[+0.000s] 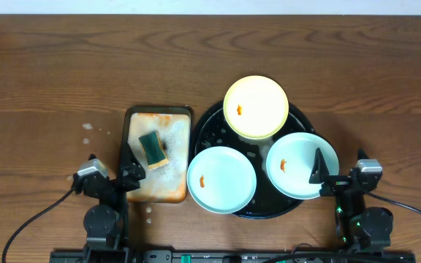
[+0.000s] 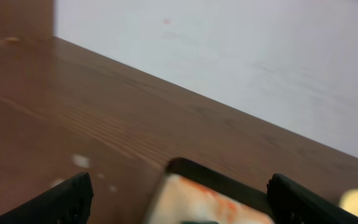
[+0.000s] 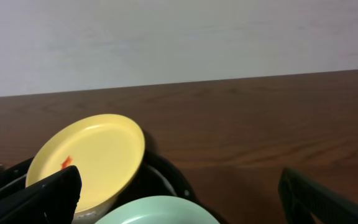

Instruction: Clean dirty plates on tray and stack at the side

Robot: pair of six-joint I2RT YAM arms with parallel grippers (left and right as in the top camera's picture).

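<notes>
Three plates rest on the round black tray (image 1: 209, 128). The pale yellow plate (image 1: 256, 107) leans on the far rim. One mint plate (image 1: 221, 179) lies at the front left and the other mint plate (image 1: 302, 164) at the right. Each has a small orange smear. My right gripper (image 1: 340, 162) is open at the right mint plate's near edge and holds nothing. In the right wrist view the yellow plate (image 3: 86, 158) and a mint plate (image 3: 160, 211) lie ahead of the right gripper (image 3: 179, 205). My left gripper (image 1: 112, 162) is open and empty at the near left corner of the orange tray.
A rectangular rusty-orange tray (image 1: 168, 179) with foam holds a green-yellow sponge (image 1: 152, 148), left of the black tray. The left wrist view shows this orange tray (image 2: 210, 199) between the wide-apart fingers (image 2: 73, 199). White foam specks (image 1: 88, 128) dot the wooden table (image 1: 50, 73).
</notes>
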